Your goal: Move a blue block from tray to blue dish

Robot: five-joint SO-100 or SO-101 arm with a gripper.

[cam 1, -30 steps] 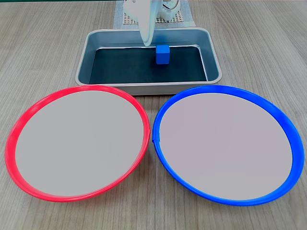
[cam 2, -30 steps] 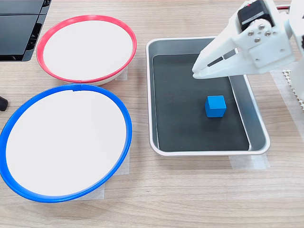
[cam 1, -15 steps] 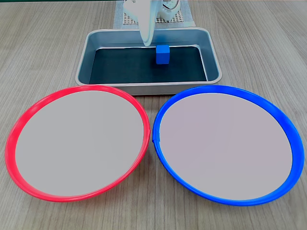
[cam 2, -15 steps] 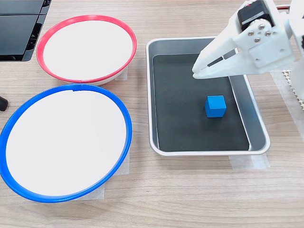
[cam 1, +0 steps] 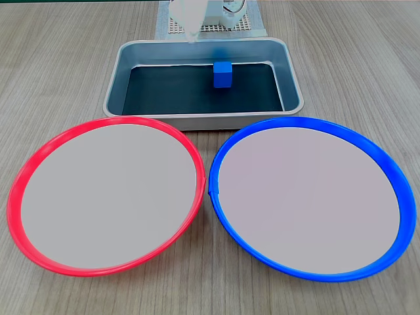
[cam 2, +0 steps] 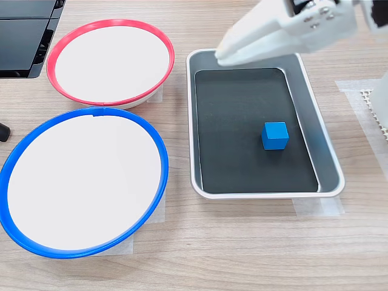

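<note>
Red-rimmed plate [cam 1: 105, 197]: at the first exterior view's left, on the wooden table [cam 1: 52, 72], its rim just beside the blue dish; pale centre bare. In the second exterior view it [cam 2: 110, 60] sits at upper left.

Blue dish [cam 1: 308, 197]: at the first exterior view's right, in front of the tray; pale grey-white centre bare. In the second exterior view it [cam 2: 82, 182] fills the lower left, left of the tray.

Tray [cam 1: 125, 65]: silver-grey pan with a dark bottom, behind both plates in the first exterior view. In the second exterior view its rim [cam 2: 267, 193] lies right of the two plates.

Blue block [cam 1: 223, 74]: resting on the tray's dark bottom, towards the far wall and right of the middle in the first exterior view. In the second exterior view it [cam 2: 275, 135] stands right of the middle, apart from every wall, with nothing touching it.

Gripper [cam 2: 219, 56]: white, blurred, raised above the tray's far end in the second exterior view, tips pointing left, well apart from the block. In the first exterior view only its tip [cam 1: 191, 38] shows, at the top edge above the tray's back rim. The fingers look pressed together and hold nothing.

Mesh mat [cam 1: 216, 27]: behind the tray, under the arm's base.
</note>
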